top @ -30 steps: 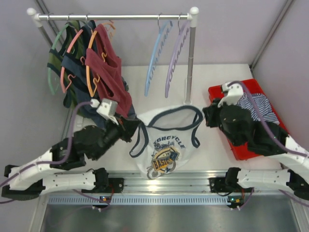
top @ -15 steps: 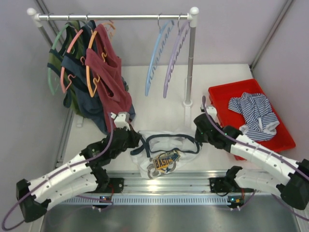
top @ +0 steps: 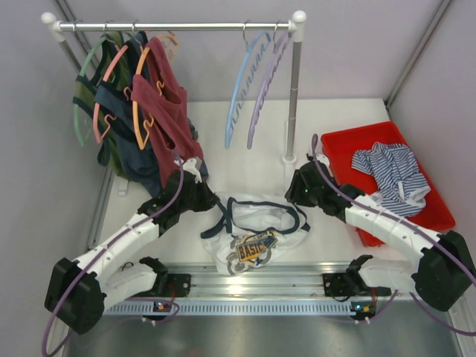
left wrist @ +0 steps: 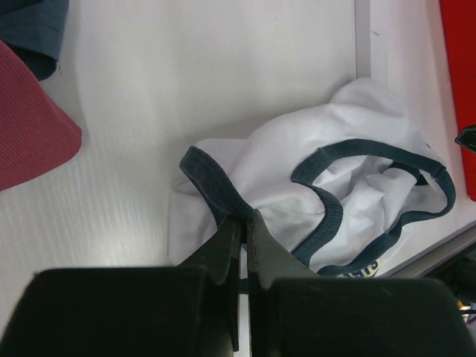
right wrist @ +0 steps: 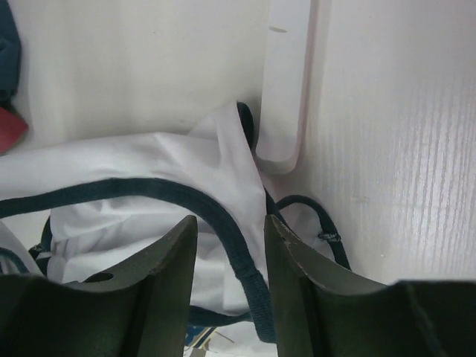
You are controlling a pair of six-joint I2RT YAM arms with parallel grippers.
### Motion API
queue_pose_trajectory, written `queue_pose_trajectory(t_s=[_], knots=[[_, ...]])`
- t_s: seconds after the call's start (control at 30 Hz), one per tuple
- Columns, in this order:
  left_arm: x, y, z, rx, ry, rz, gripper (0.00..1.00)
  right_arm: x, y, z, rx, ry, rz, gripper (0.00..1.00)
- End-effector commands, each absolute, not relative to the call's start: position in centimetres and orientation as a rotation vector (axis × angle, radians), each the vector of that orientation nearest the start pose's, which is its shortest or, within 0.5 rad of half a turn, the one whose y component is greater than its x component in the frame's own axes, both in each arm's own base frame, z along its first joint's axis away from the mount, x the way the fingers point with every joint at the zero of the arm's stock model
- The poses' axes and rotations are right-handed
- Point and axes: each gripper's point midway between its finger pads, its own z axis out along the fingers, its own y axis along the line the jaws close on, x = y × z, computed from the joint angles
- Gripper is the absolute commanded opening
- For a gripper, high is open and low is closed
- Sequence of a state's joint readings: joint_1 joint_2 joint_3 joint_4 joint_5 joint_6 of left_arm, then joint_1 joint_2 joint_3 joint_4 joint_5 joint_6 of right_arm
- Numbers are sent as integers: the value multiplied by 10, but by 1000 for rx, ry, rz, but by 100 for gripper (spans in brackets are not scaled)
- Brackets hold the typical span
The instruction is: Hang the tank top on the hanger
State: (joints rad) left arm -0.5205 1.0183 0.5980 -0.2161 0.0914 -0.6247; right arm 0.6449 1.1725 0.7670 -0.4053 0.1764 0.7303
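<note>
Your white bench (top: 245,134) carries a clothes rack (top: 295,89) at the far side. On the left of its rail hang dark garments and a maroon tank top (top: 171,111).

At the right edge of the bench you have a red tray (top: 338,145). A blue-white striped garment (top: 394,175) lies crumpled inside it, toward the tray's far right.

The tank top (top: 256,223) lies bunched on the bench near the front edge, between the two arms and just in front of the rack's foot. Its navy-trimmed neck opening faces up and its chest graphic is toward you.

The hanger (top: 239,93), light blue, hangs by its hook on the right part of the rail, just beside a lilac hanger (top: 264,89) and well apart from the shirt.

Your left pincer (left wrist: 243,222) is pressed together, pinching the navy trim at the shirt's left side. Your right pincer (right wrist: 229,227) is spread over the shirt's right side, with a run of navy trim between its fingers.
</note>
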Motion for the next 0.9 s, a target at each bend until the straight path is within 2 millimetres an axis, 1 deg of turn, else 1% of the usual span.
queue_pose_trajectory(t_s=[0.0, 0.07, 0.1, 0.13, 0.17, 0.2, 0.23, 0.3, 0.33, 0.4, 0.43, 0.5, 0.53, 0.57, 0.6, 0.63, 0.67, 0.73, 0.77, 0.8, 0.83, 0.87], knots=[[260, -197, 159, -11, 2180, -792, 0, 264, 190, 149, 184, 2285, 525, 41], [258, -193, 158, -20, 2192, -780, 0, 255, 184, 153, 176, 2279, 527, 37], [257, -191, 158, -24, 2199, -777, 0, 251, 183, 151, 168, 2288, 525, 33], [257, -191, 157, -23, 2206, -778, 0, 248, 182, 150, 164, 2292, 518, 31], [256, -192, 158, -19, 2210, -781, 1, 241, 183, 147, 147, 2301, 517, 30], [255, -191, 158, -19, 2213, -780, 1, 237, 182, 141, 143, 2314, 504, 30], [255, -191, 157, -21, 2219, -776, 2, 236, 181, 135, 142, 2324, 477, 29], [254, -191, 159, -20, 2221, -779, 3, 230, 187, 125, 124, 2342, 470, 26], [254, -192, 159, -18, 2227, -780, 3, 226, 193, 118, 108, 2362, 473, 25], [254, -192, 158, -12, 2234, -783, 4, 223, 203, 112, 89, 2370, 492, 23], [255, -192, 157, -15, 2238, -778, 4, 222, 208, 104, 78, 2392, 483, 23], [255, -192, 154, -13, 2247, -777, 4, 216, 221, 102, 41, 2402, 503, 22], [255, -193, 154, -13, 2247, -782, 4, 216, 231, 102, 20, 2398, 529, 22], [254, -194, 152, -11, 2252, -782, 4, 211, 240, 102, -10, 2402, 544, 22], [254, -194, 152, -11, 2252, -782, 4, 211, 247, 109, -24, 2392, 562, 22], [254, -193, 151, -13, 2255, -780, 4, 210, 249, 107, -36, 2400, 545, 22], [254, -193, 151, -8, 2258, -778, 4, 207, 253, 110, -59, 2395, 550, 22], [254, -193, 150, -8, 2259, -778, 6, 208, 254, 118, -60, 2377, 563, 22], [254, -193, 150, -7, 2262, -776, 6, 207, 250, 119, -58, 2379, 548, 23], [253, -193, 150, -7, 2265, -775, 7, 208, 248, 125, -53, 2366, 545, 23], [253, -193, 149, -4, 2267, -775, 11, 210, 242, 135, -40, 2337, 537, 23], [253, -193, 151, 1, 2262, -776, 13, 211, 237, 140, -26, 2324, 528, 24]])
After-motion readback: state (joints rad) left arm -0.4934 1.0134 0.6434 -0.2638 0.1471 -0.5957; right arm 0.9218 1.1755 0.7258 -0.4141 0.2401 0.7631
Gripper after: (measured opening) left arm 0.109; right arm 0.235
